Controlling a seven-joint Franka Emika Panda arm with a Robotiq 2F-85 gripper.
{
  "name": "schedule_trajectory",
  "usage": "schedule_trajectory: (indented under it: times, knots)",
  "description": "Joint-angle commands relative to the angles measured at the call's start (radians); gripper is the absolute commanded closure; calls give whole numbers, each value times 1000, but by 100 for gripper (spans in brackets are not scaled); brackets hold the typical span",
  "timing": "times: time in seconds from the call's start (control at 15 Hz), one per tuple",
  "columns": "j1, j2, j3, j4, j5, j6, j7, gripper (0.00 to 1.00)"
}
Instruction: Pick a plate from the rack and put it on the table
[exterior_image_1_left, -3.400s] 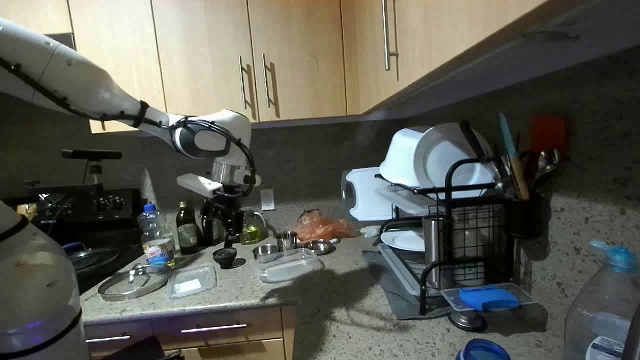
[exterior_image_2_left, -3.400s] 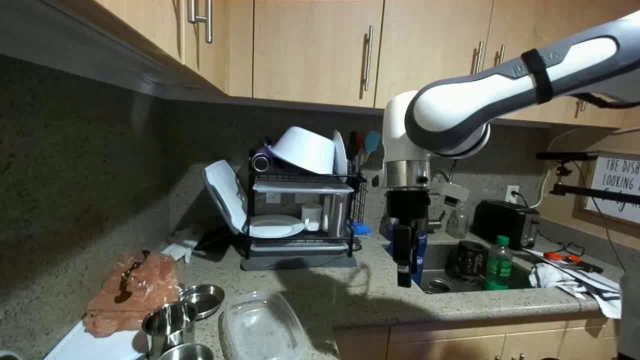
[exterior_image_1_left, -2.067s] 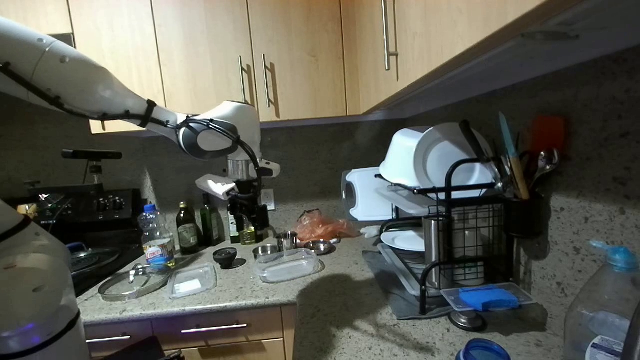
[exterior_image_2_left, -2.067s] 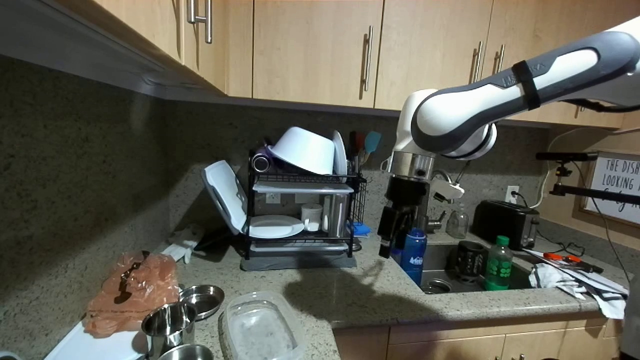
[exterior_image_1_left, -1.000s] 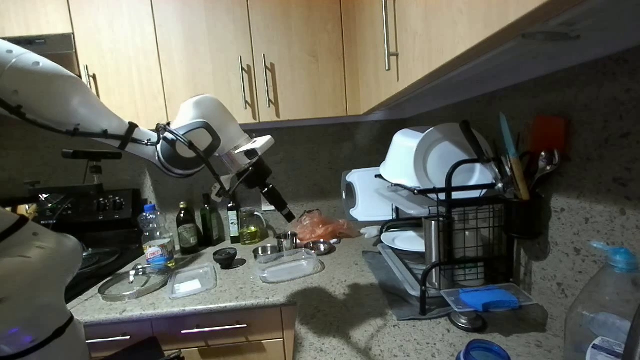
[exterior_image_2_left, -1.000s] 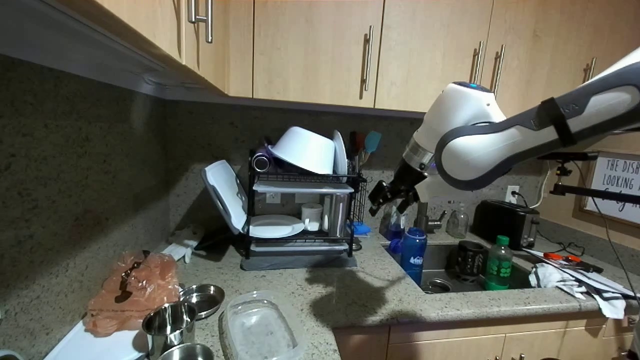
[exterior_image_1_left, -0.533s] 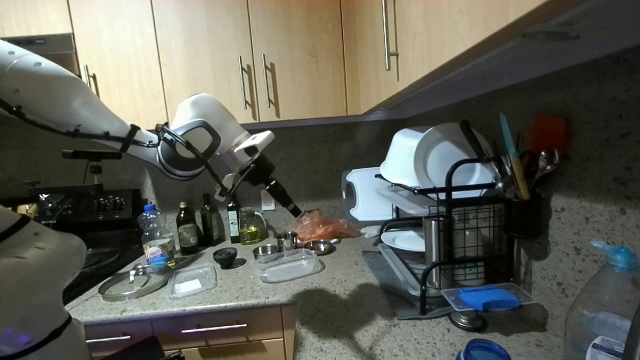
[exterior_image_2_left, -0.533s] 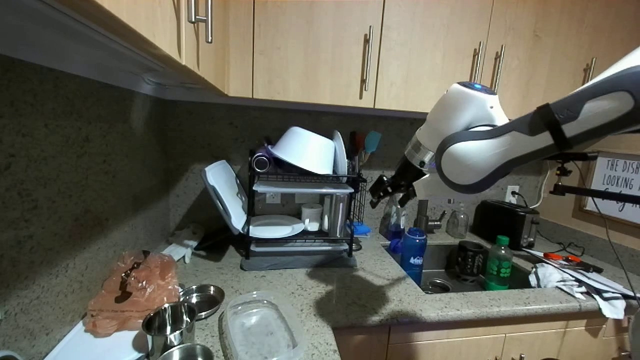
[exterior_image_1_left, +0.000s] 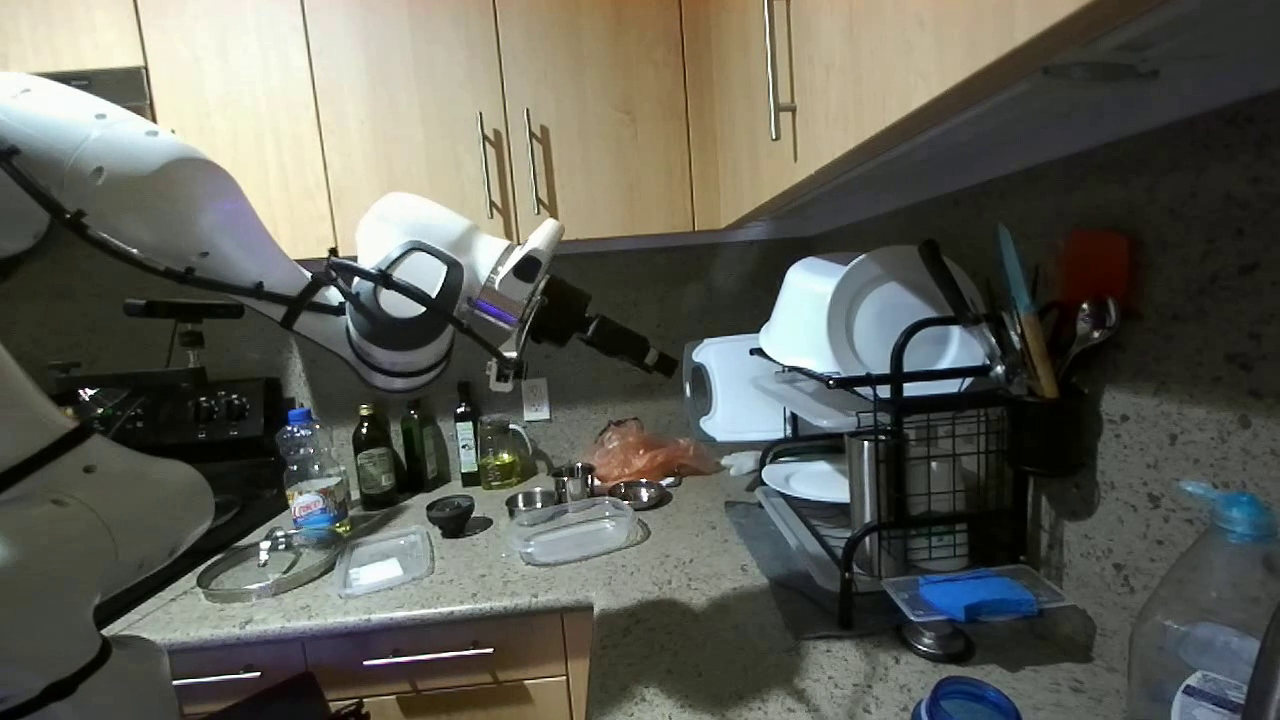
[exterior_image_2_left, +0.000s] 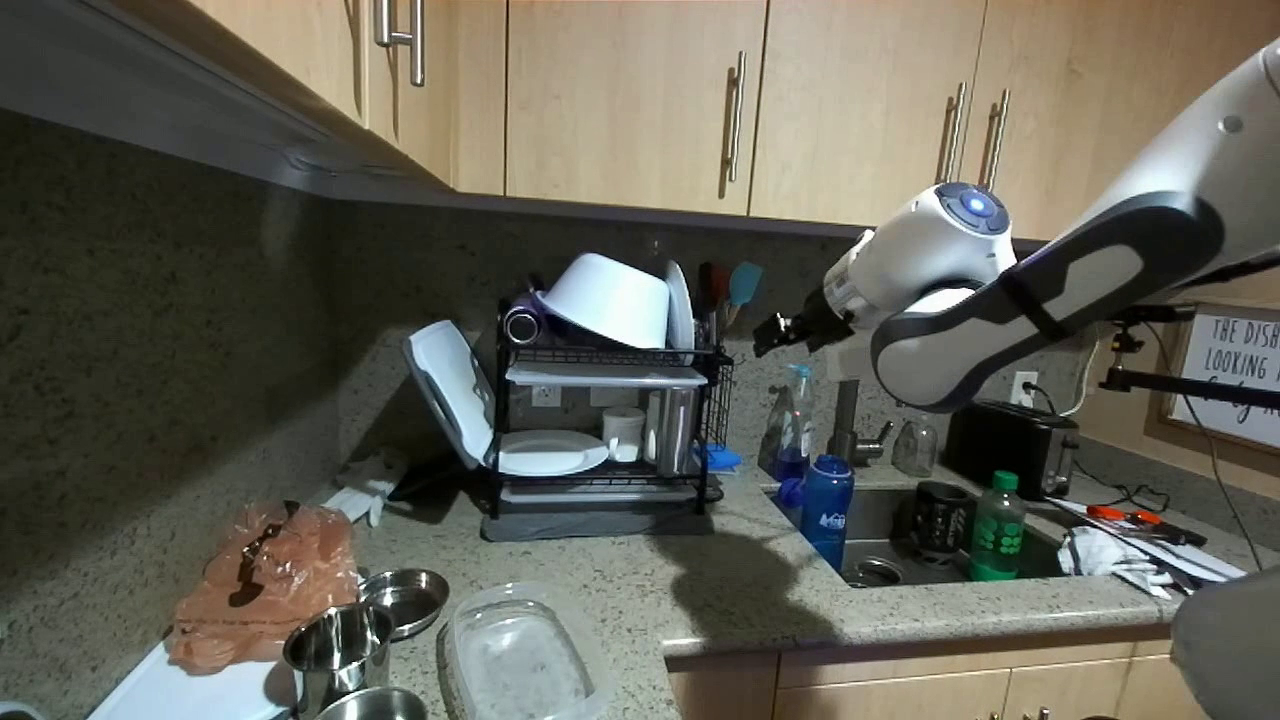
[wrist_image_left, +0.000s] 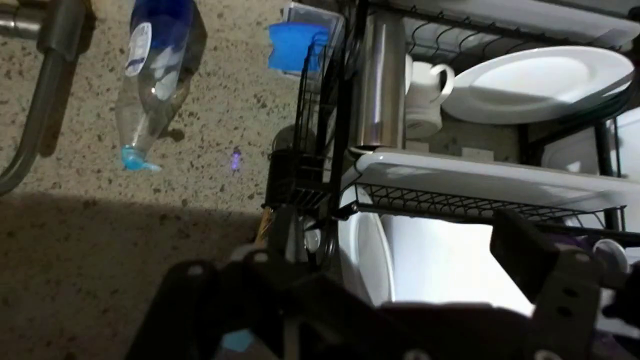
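Gripper (exterior_image_1_left: 664, 362), black: jaws stand apart with nothing held between them; it hangs above the level of the speckled stone table (exterior_image_2_left: 620, 570), facing the black wire rack (exterior_image_1_left: 897, 385). White round plate (exterior_image_1_left: 880, 310): stands near upright on the rack's upper tier, just beside a deep white bowl (exterior_image_2_left: 608, 300); second plate (exterior_image_2_left: 550, 455) lies on the lower tier next to a white mug (exterior_image_2_left: 624, 432). On the table: clear plastic container (exterior_image_2_left: 525, 650), shallow steel dish (exterior_image_2_left: 405, 600) beside it.

Exterior view: lower plate (exterior_image_1_left: 803, 481) partly hidden by steel cylinder (exterior_image_1_left: 869, 505); blue container (exterior_image_1_left: 965, 703) cropped below.
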Motion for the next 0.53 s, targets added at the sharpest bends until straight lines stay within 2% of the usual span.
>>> schedule_trajectory:
  times: [0.0,0.13,0.47]
  knots:
    - [-139,50,92,66,-26,88,9,0]
    - [-101,30,64,40,-7,60,0,0]
    - [-120,49,81,57,-8,70,2,0]
